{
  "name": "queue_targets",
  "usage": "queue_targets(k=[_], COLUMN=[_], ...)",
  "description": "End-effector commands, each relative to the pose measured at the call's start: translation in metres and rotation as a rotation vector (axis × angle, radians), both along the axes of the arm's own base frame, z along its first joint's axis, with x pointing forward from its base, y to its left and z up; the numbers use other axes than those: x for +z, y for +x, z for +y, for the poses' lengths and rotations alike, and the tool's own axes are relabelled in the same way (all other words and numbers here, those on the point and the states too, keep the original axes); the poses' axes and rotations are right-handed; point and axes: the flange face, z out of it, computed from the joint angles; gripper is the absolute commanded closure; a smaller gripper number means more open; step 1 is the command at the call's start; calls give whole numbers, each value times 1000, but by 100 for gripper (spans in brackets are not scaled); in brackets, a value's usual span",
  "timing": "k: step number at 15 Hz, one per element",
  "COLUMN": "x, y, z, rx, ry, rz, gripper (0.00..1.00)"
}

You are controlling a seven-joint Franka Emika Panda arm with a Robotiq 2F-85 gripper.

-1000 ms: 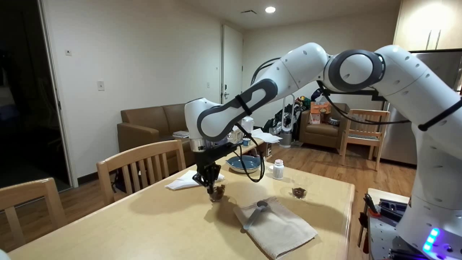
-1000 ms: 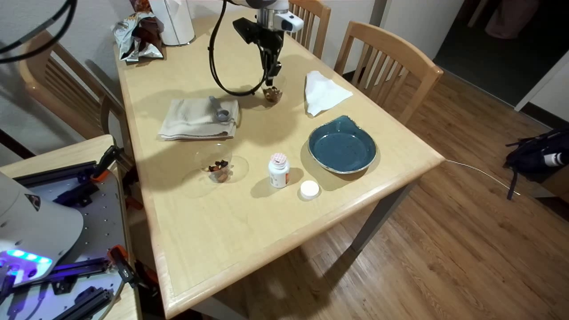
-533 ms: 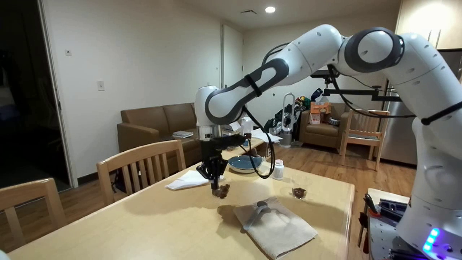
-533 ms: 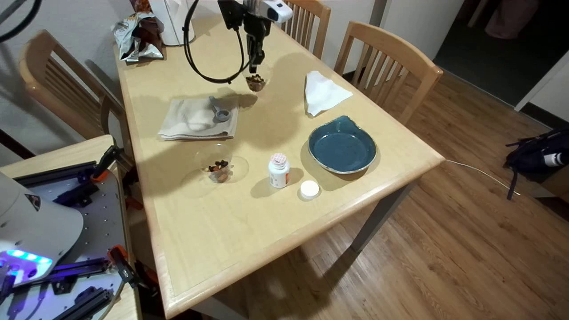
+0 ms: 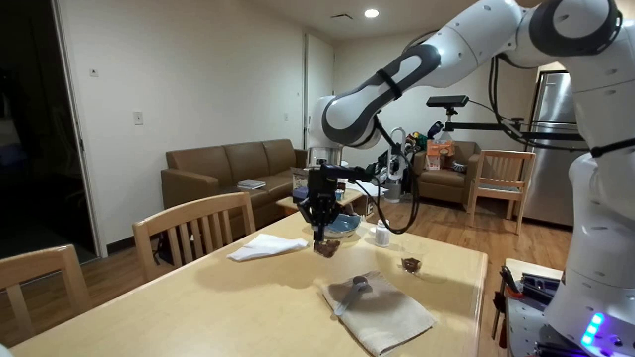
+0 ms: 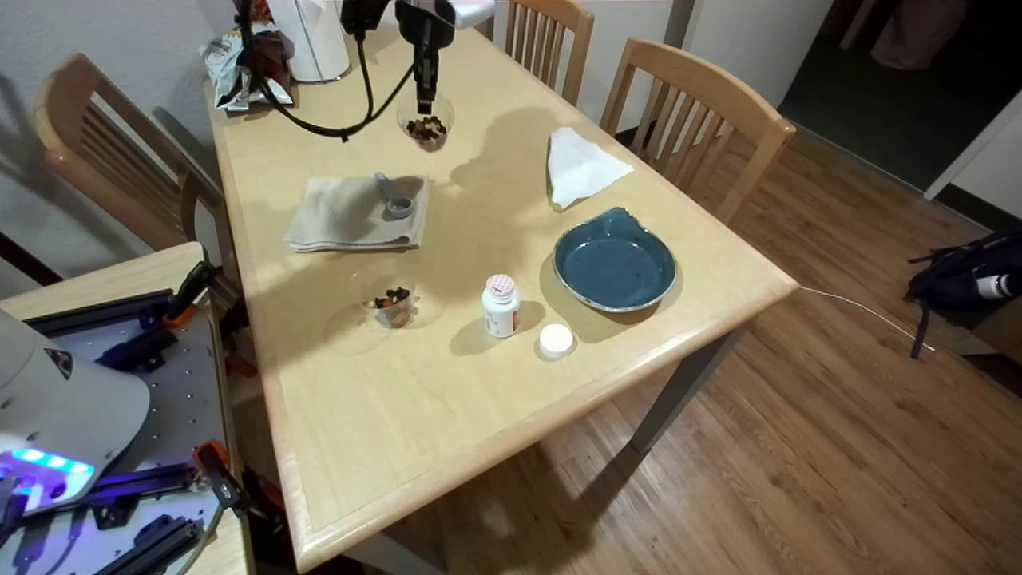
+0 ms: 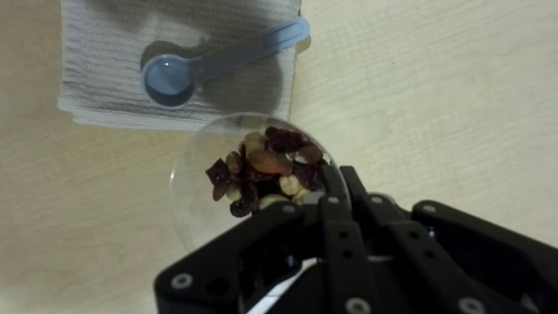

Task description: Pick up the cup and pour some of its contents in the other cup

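One cup [image 7: 192, 187], rim pinched in the gripper [image 7: 340, 173], has risen off the table [image 6: 447, 399], perhaps tilted; reaching the other cup [image 6: 396, 314] seems next.

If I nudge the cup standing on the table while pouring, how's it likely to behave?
The standing cup is probably light and may flex, as its clear wall looks thin. It could slide, since the tabletop looks smooth and shiny. Its contents lie low, which may help against tipping.
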Motion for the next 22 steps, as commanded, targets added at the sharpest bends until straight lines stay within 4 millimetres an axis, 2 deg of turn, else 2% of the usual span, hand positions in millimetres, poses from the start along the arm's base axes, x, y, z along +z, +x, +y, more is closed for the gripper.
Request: queue_targets(k=[1,3,6,9,10,13,18,22], x=[15,3,-21,-37,-32,-41,-39,-20], y=[-41,-46,-44,-49,-54,-52,-51,-55], z=[-15,-6,12,29,21,29,30,24], rx=[-58,-20,25,88,68,84,81,26], ry=[-58,-186,-365,-388,-363,-371,-354,-118], rz=[-116,-145,-116,-41,-71,-44,-50,-10], gripper=[95,95,95,95,95,95,96,95])
